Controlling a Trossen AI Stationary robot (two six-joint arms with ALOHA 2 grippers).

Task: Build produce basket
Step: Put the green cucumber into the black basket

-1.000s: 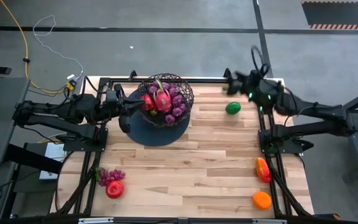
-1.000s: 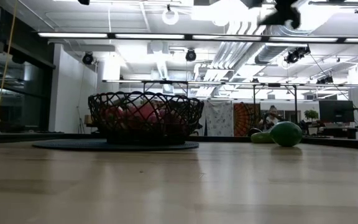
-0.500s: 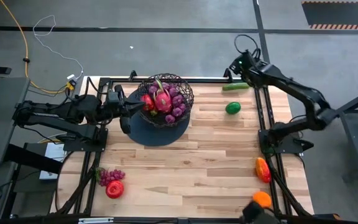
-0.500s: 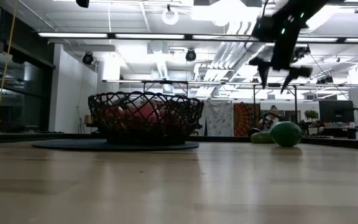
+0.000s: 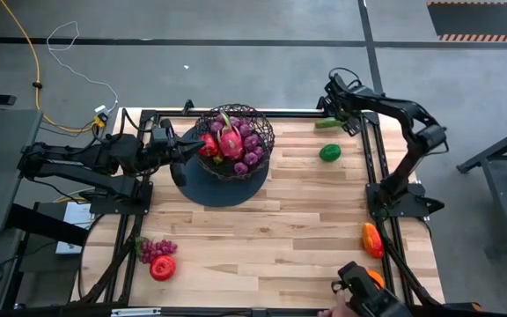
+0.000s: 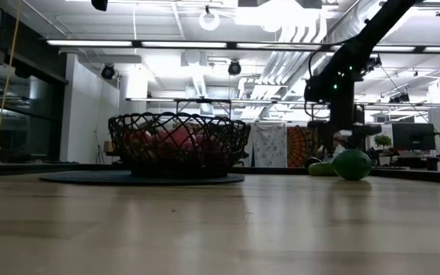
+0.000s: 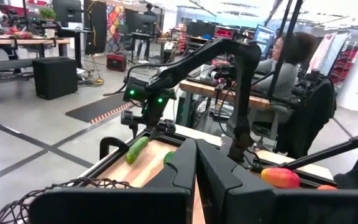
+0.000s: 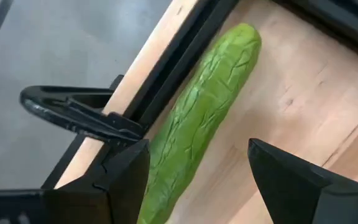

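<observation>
The black wire basket [image 5: 232, 141] stands on a flat dark disc [image 5: 223, 187] and holds a pink dragon fruit, purple grapes and a red fruit. The green cucumber [image 8: 205, 118] lies near the table's far right corner [image 5: 328, 123]. My right gripper [image 8: 197, 180] is open above it, pointing down, one finger on each side and the fingers across its length. A green round fruit [image 5: 329, 153] rests on the table just nearer. My left gripper [image 7: 196, 174] is shut, high above the basket's left rim [image 5: 192, 150].
More grapes [image 5: 155, 249] and a red fruit [image 5: 162, 267] lie at the near left. A red-orange fruit [image 5: 372, 239] and an orange [image 5: 374, 278] lie at the near right, where a dark object with a hand [image 5: 359, 298] reaches in. A person sits beyond the table [image 7: 291, 62].
My right gripper has swung in toward the far right corner and come down, open, over the cucumber. A dark object with a hand has come in at the near edge beside the orange. Basket and produce have stayed put.
</observation>
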